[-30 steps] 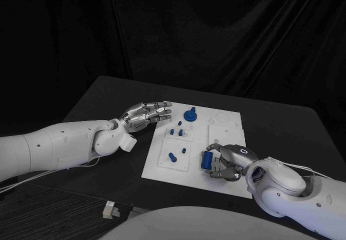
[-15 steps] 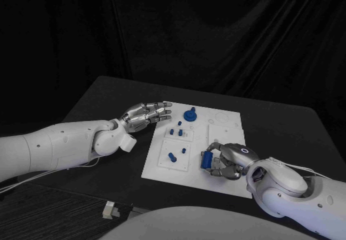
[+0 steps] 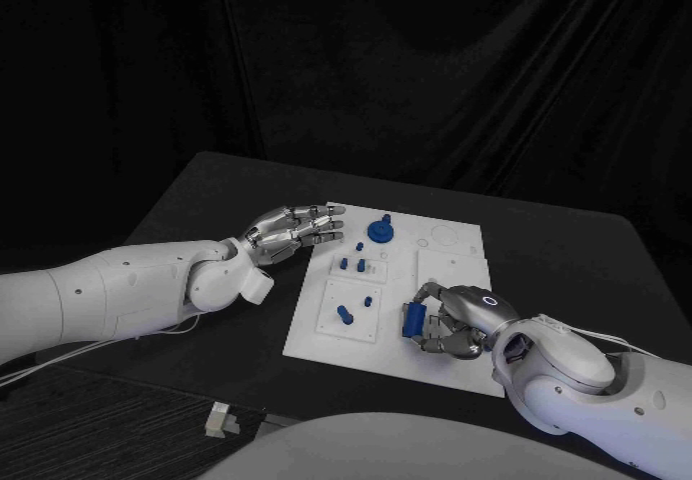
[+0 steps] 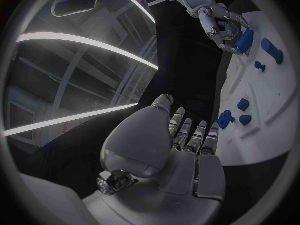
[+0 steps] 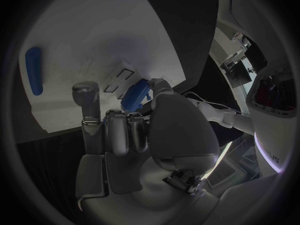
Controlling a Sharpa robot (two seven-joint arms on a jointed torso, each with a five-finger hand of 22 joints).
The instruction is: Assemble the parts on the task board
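Note:
The white task board (image 3: 450,268) lies in the middle of the black table. My right hand (image 3: 459,324) rests over the board's near right part and grips a blue cylinder part (image 3: 414,318) between thumb and fingers; the right wrist view shows that part (image 5: 134,96) held just above the board (image 5: 94,35). My left hand (image 3: 296,228) hovers at the board's far left corner, fingers stretched out, holding nothing. A blue round knob (image 3: 379,231) stands at the far edge, small blue pegs (image 3: 353,265) behind a long blue piece (image 3: 345,315).
The long blue piece (image 5: 33,70) stands upright on the board beside my right hand. In the left wrist view, small blue pegs (image 4: 234,116) stand just past my left fingertips (image 4: 187,127). A small pale object (image 3: 221,420) lies on the floor off the table's near left.
My right hand has drawn its fingers slightly tighter round the blue cylinder and shifted a touch toward the board's middle. The left hand has not moved.

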